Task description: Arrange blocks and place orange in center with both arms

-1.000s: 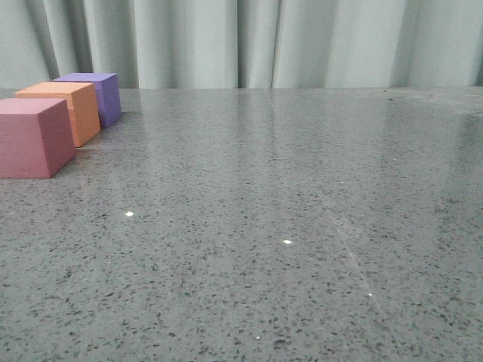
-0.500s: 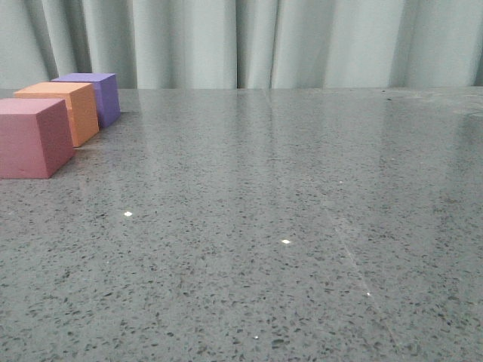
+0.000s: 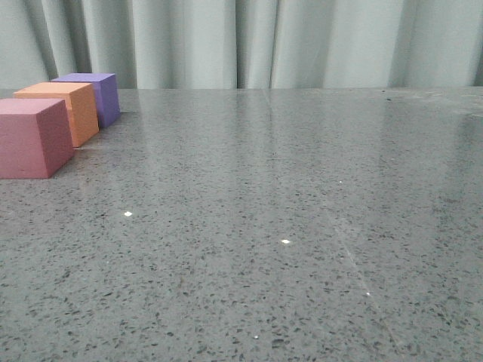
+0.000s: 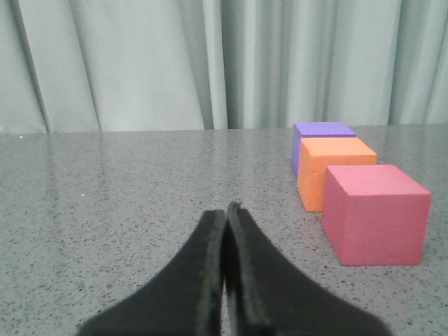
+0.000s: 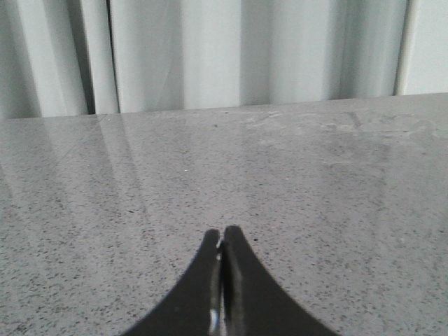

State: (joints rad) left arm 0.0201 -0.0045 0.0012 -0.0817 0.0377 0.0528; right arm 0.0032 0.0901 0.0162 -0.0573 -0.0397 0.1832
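Three cubes stand in a row at the far left of the table in the front view: the pink-red cube (image 3: 32, 137) nearest, the orange cube (image 3: 64, 109) in the middle, the purple cube (image 3: 96, 94) farthest. They also show in the left wrist view: the pink-red cube (image 4: 374, 213), the orange cube (image 4: 330, 171), the purple cube (image 4: 318, 131). My left gripper (image 4: 225, 210) is shut and empty, apart from the cubes. My right gripper (image 5: 222, 234) is shut and empty over bare table. Neither gripper shows in the front view.
The grey speckled table (image 3: 287, 226) runs back to a pale curtain (image 3: 249, 41) along its far edge. The cubes sit close to the left border of the front view.
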